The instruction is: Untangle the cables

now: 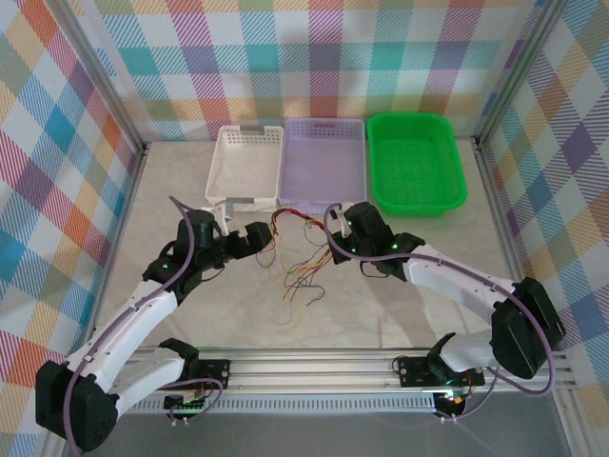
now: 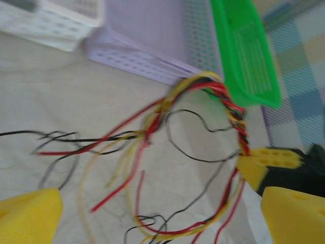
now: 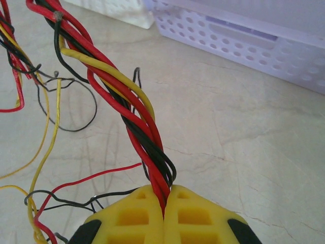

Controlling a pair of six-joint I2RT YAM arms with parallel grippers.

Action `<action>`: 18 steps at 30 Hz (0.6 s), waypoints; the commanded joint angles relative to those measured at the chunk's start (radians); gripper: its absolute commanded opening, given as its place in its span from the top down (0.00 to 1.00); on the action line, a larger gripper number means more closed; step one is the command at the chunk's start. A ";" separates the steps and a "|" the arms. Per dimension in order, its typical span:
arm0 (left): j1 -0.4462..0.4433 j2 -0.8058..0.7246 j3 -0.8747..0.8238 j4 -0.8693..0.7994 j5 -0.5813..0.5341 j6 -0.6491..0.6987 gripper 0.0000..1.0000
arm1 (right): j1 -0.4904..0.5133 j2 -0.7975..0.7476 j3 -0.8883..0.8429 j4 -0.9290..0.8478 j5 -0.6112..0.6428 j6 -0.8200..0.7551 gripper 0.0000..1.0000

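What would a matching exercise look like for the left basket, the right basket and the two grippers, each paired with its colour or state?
1 left basket
2 right basket
3 left gripper
4 right gripper

A shut on the cables
B white
C open
D green

Pairs: 1-B, 2-D, 3-C, 4-A

cables blurred, green basket cropped
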 commanded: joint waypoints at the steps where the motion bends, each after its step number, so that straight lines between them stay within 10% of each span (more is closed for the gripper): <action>1: -0.068 0.033 0.024 0.069 -0.047 0.051 0.00 | 0.003 -0.029 0.052 -0.008 -0.081 -0.064 1.00; 18: -0.121 0.061 0.055 -0.104 -0.338 0.176 0.09 | 0.003 -0.013 0.126 -0.094 -0.189 -0.163 1.00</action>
